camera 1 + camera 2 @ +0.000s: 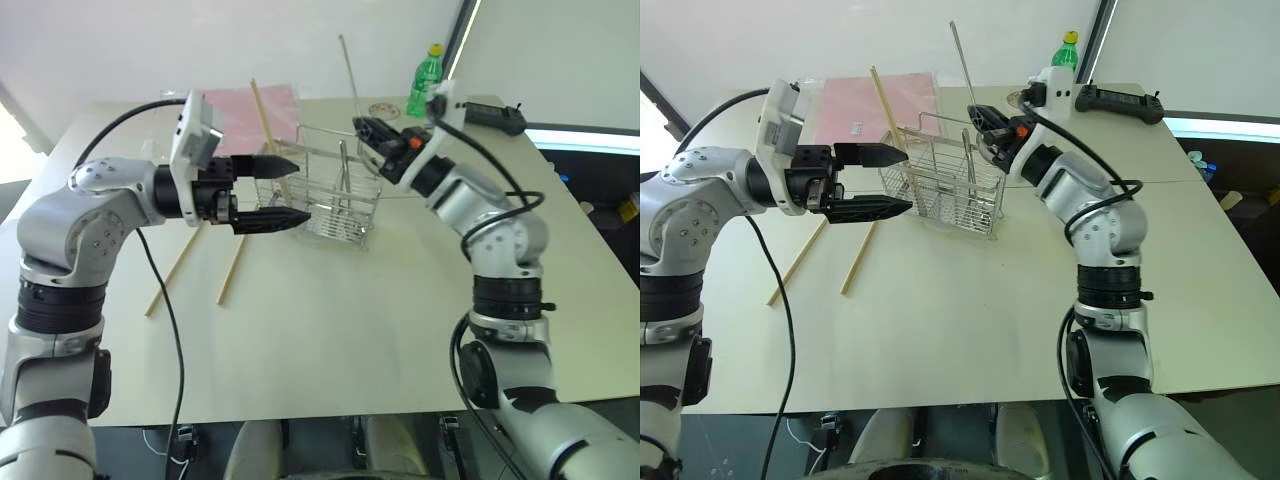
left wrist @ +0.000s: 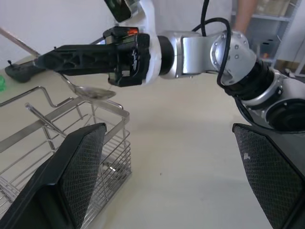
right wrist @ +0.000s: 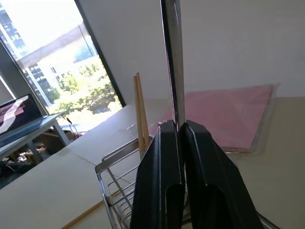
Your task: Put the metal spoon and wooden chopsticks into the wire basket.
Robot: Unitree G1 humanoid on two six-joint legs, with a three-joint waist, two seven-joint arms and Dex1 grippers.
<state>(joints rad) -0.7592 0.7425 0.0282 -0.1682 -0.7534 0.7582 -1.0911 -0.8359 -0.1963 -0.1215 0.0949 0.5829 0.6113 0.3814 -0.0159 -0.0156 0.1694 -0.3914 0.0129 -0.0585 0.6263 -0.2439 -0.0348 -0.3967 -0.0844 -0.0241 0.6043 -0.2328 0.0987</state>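
We have the wire basket (image 1: 335, 200) just above the middle of the head picture, on the pale tabletop (image 1: 330, 330). Two chopsticks (image 1: 268, 125) already lean in its left end. Our right gripper (image 1: 364, 132), at the basket's upper right, has its fingers closed on the spoon (image 2: 88, 90); the handle sticks up toward the top edge and the bowl hangs above the basket's rim, so we judge it about to go in. Our left gripper (image 1: 285, 190) hangs beside the basket's left end, fingers spread wide and empty. Two chopsticks (image 1: 205, 260) lie on the tabletop at lower left of the basket, not yet collected.
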